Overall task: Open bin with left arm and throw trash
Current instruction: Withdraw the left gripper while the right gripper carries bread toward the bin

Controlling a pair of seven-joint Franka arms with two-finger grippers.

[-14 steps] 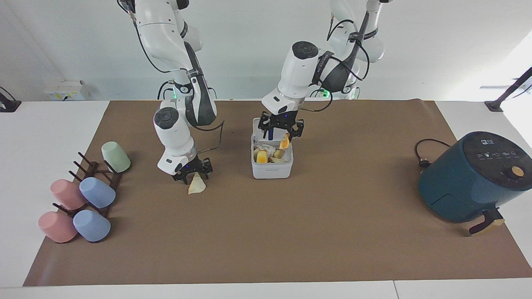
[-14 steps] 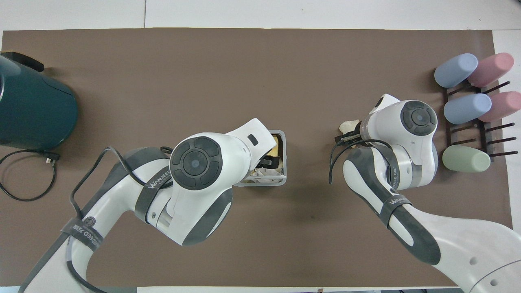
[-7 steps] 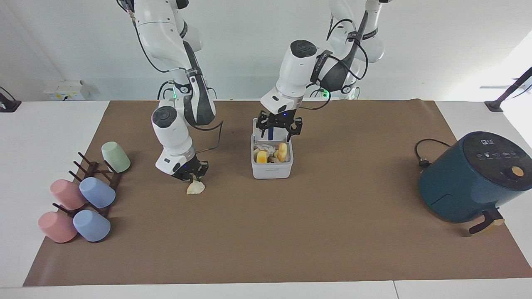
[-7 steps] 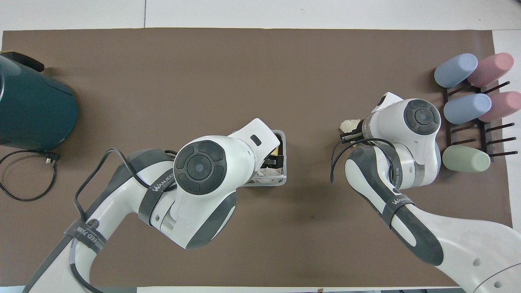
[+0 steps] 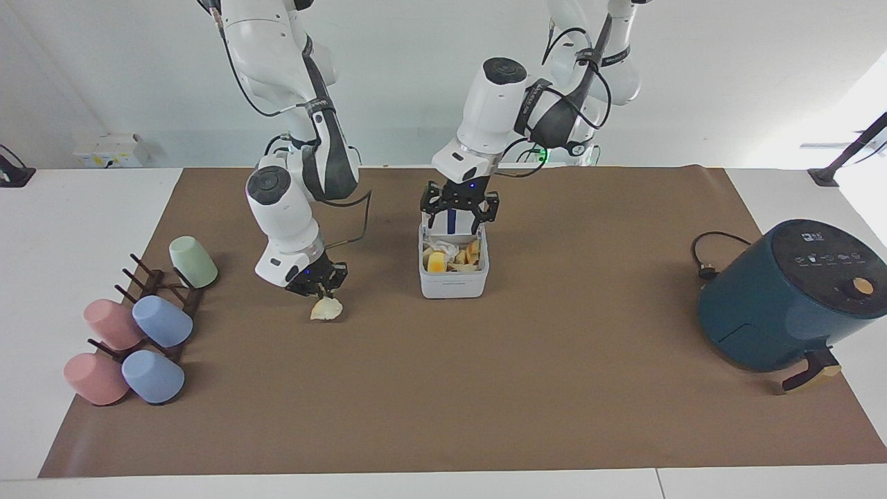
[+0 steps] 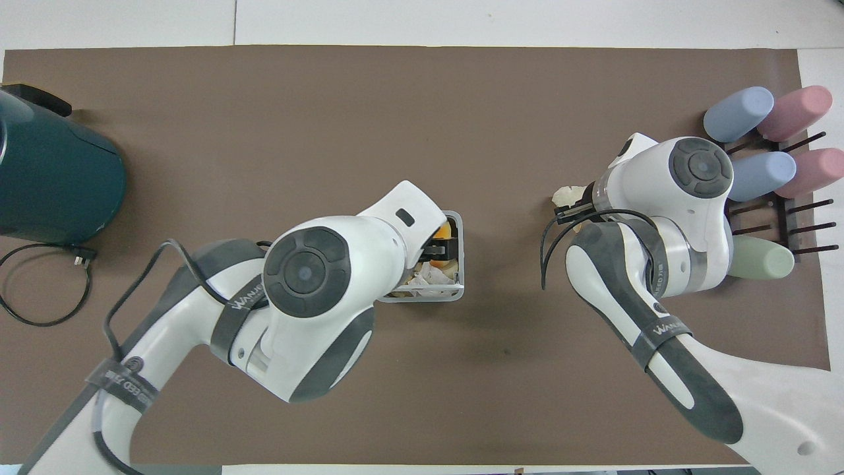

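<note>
The left pincer (image 5: 457, 211), fingers apart, is hovering over the open bin (image 5: 454, 276) mid-desk (already holding scraps), while the right pincer (image 5: 317, 280) is pinching a bread wedge (image 5: 326, 309), ready to carry binward.

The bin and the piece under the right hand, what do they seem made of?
The bin looks like smooth white moulded plastic with rounded corners and a slight sheen. The piece at the right hand looks like pale, matte, irregular bread, though foam cannot be excluded.
</note>
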